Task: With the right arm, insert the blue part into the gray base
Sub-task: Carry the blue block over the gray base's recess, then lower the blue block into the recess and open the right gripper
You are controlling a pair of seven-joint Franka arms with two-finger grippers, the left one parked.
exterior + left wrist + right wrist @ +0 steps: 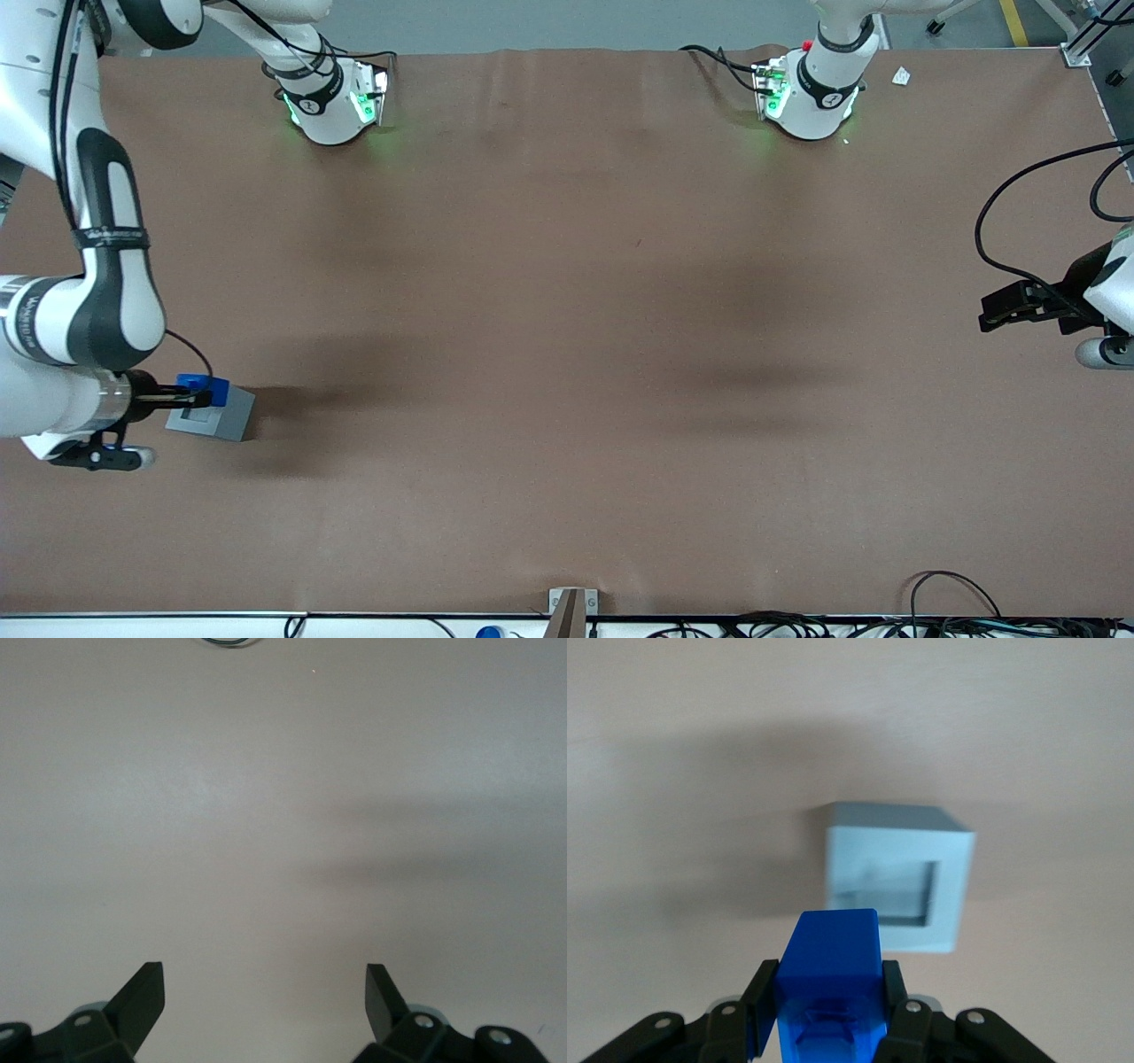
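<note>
Even light; soft shadows; wrist blur

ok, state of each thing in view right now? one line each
blue part: held between the gripper's fingers, above the gray base, not yet inserted.
gray base: resting on the table, recess empty.
gripper: shut on the blue part, over the base at the working arm's end of the table.

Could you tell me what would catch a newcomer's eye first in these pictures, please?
The bright blue part stands out at once, gripped in the right arm's tool and held above the gray base, not yet in its square recess. Both sit at the working arm's end of the wide brown table, nearer the front camera than the arm bases.
</note>
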